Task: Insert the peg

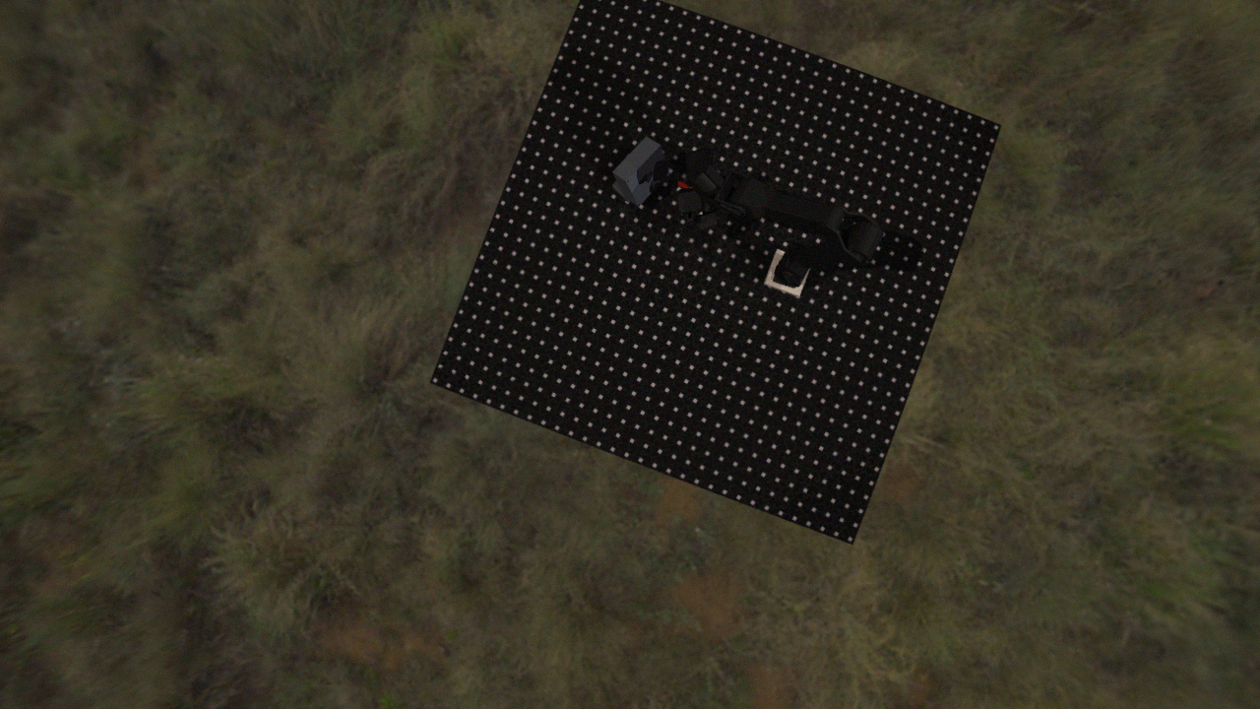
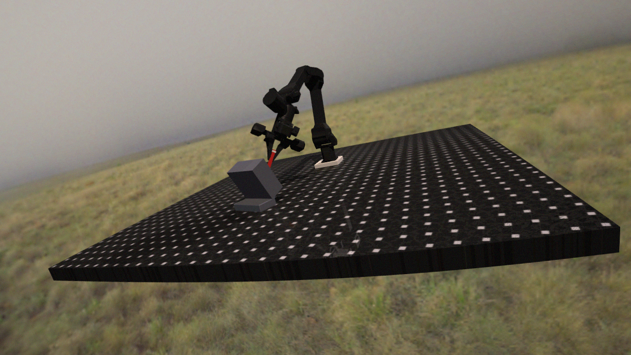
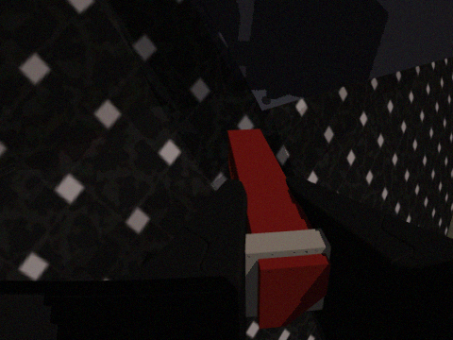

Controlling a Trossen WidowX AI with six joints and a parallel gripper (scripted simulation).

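Observation:
A red flat-sided peg (image 2: 271,158) (image 3: 271,198) with a pale band near its top end is held tilted between the fingers of my gripper (image 2: 272,159) (image 3: 266,184). In the top view only a small bit of red peg (image 1: 683,184) shows under the arm. The peg's far end is free in the wrist view and points toward the panel. The grey sloped panel (image 1: 636,176) (image 2: 260,178) (image 3: 311,47) stands just beyond the peg, its face in shadow. The hole cannot be made out. In the exterior view the panel's back is toward the view and hides the peg's lower end.
The panel block rests on a low grey foot (image 2: 253,206). The dotted black table (image 1: 669,353) (image 2: 397,211) carries the arm's white base plate (image 1: 784,288) (image 2: 328,163), to the right of the panel. The black arm (image 1: 801,207) (image 2: 317,105) arches from the base to the gripper.

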